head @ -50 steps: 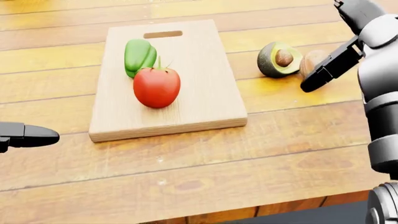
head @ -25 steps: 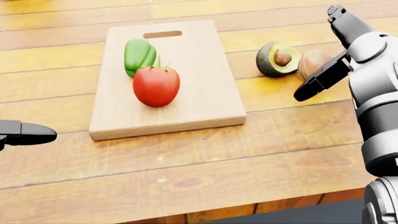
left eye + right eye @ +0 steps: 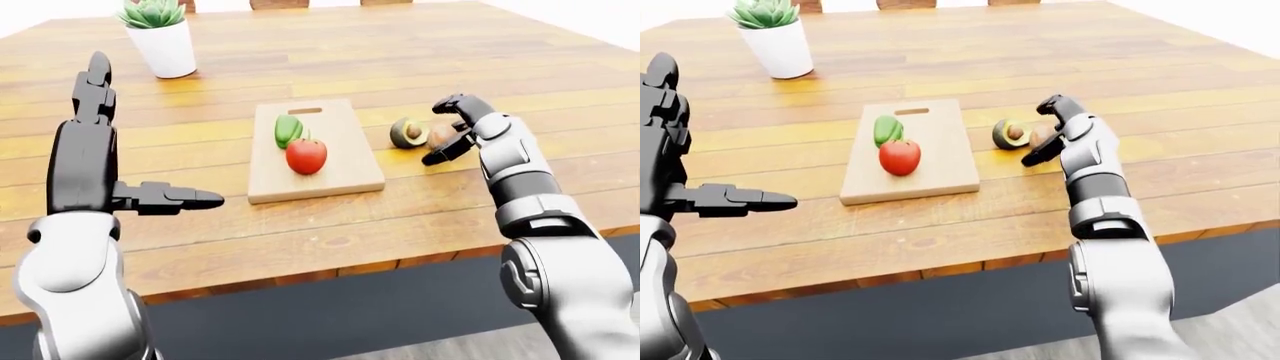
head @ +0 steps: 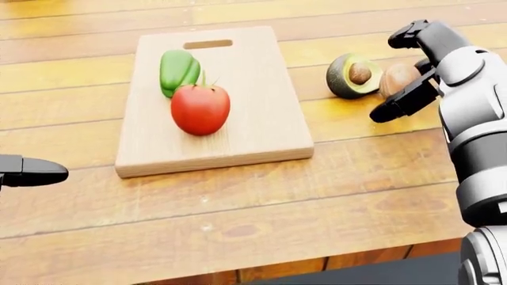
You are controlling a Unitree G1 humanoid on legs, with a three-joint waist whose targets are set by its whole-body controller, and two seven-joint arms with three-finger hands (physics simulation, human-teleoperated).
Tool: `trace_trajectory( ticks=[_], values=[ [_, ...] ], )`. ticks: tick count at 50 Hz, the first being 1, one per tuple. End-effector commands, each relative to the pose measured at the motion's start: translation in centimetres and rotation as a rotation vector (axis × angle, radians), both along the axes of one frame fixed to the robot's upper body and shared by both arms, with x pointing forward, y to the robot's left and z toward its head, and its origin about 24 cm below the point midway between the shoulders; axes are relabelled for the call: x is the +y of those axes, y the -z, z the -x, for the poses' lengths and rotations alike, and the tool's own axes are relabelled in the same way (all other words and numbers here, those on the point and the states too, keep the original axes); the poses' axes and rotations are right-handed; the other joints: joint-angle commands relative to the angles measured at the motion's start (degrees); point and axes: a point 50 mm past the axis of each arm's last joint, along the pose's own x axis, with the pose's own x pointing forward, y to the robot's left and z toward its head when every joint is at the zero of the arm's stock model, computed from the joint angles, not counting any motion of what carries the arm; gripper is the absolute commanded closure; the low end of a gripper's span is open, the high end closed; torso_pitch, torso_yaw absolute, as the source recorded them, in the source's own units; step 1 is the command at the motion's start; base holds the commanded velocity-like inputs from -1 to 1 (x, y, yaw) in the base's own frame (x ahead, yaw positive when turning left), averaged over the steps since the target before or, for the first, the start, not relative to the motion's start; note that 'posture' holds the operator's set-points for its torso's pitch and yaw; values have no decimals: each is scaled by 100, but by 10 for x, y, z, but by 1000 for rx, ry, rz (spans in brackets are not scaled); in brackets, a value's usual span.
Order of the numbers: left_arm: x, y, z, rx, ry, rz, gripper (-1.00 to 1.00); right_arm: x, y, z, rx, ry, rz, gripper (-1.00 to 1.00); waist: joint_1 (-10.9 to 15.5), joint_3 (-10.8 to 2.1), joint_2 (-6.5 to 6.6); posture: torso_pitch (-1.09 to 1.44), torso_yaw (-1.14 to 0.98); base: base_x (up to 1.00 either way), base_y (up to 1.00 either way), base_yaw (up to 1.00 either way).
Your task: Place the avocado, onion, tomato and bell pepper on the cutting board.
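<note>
A wooden cutting board [image 4: 257, 122] lies on the table. A green bell pepper [image 4: 178, 71] and a red tomato [image 4: 200, 108] rest on it, touching. A halved avocado [image 4: 354, 75] lies on the table right of the board, with a brown onion [image 4: 397, 77] against its right side. My right hand [image 4: 392, 76] is open, its fingers [image 4: 413, 31] curled above the onion and its thumb [image 4: 394, 102] below it. My left hand [image 3: 145, 139] is open and empty, raised far left of the board.
A white pot with a succulent [image 3: 162, 43] stands at the top left of the left-eye view. The table's near edge [image 3: 330, 270] runs below the board, with dark floor beyond it.
My right hand has shifted left and curled its fingers over the onion. The onion and avocado stay put. My left hand has drifted slightly left.
</note>
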Motion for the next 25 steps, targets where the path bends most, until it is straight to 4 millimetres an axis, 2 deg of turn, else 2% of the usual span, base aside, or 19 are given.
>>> trace_trajectory(
  ticks=[1,12,25],
  values=[
    [-1,-12,5,-70,-6,-30,-100,1,-26,-2,-93,-6,28,-36,1,-137,2,0,0,0,0,0],
    [-2,-16,6,-76,-7,-37,-100,1,-28,-1,-92,-12,30,-22,6,-139,-3,0,0,0,0,0],
    [-1,-16,8,-77,-9,-38,-100,-1,-30,0,-99,-7,42,14,5,-143,-9,0,0,0,0,0]
  ],
)
